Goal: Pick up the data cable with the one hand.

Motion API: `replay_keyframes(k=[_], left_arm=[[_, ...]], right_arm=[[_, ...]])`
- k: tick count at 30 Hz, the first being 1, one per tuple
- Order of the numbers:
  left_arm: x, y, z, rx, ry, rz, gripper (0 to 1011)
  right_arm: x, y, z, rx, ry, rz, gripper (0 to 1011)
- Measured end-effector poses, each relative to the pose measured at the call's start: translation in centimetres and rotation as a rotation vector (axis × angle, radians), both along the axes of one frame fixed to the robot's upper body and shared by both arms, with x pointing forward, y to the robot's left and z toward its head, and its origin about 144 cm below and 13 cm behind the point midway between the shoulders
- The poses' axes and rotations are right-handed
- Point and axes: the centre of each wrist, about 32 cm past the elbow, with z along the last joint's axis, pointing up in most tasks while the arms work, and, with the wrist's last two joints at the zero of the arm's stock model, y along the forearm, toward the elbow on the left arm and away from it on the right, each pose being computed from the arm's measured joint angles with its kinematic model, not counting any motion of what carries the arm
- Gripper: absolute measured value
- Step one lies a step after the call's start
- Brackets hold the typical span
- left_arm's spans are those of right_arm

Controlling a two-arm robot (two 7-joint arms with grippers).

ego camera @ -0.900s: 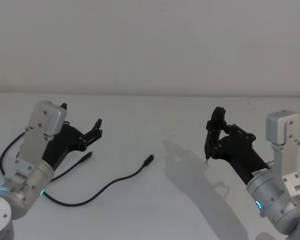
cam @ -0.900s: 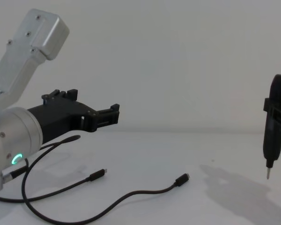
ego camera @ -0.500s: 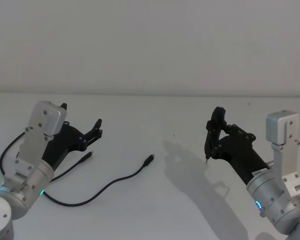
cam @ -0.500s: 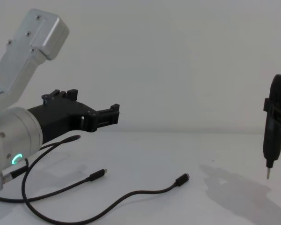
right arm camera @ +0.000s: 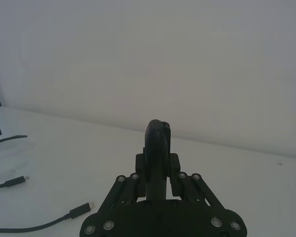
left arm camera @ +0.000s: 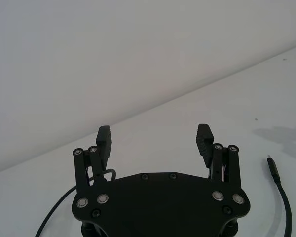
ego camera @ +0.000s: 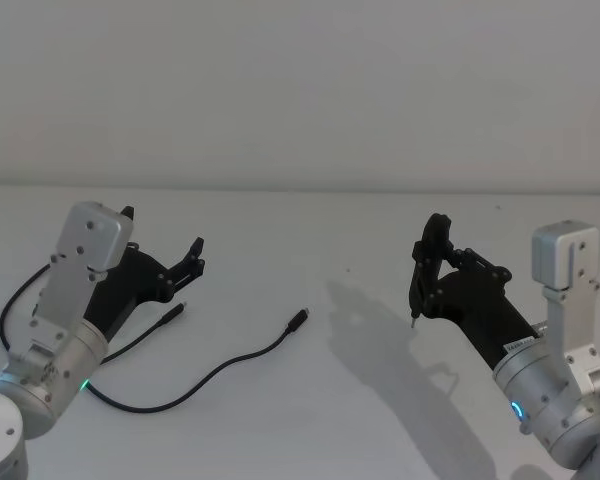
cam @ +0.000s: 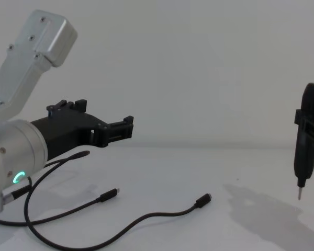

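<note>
Left pincer [ego camera: 162, 232] hovers above the tabletop [ego camera: 310, 225] on the robot's left, fingers spread wide, nothing between them. Data cable [ego camera: 230, 365] lies loose on the tabletop, not gripped. One plug sits near the left pincer, the cord loops back toward the robot, and the other plug rests near mid-table. Right pincer [ego camera: 414, 305] hangs at the right, fingers closed around a black screwdriver-like tool, well apart from the cable.

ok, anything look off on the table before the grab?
Nothing stands out. The cable lies in a loose curve on the table, both plugs showing, no knots. The left gripper hangs open above it, not touching; the right gripper holds a black screwdriver-like tool, well clear.
</note>
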Motion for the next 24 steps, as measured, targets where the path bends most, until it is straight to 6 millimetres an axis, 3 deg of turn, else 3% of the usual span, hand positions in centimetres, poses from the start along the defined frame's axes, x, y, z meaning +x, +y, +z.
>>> replay_keyframes(k=[24], left_arm=[[0.0, 0.0, 0.0, 0.0, 0.0, 0.0, 1001]], right_arm=[[0.0, 0.0, 0.0, 0.0, 0.0, 0.0, 274]])
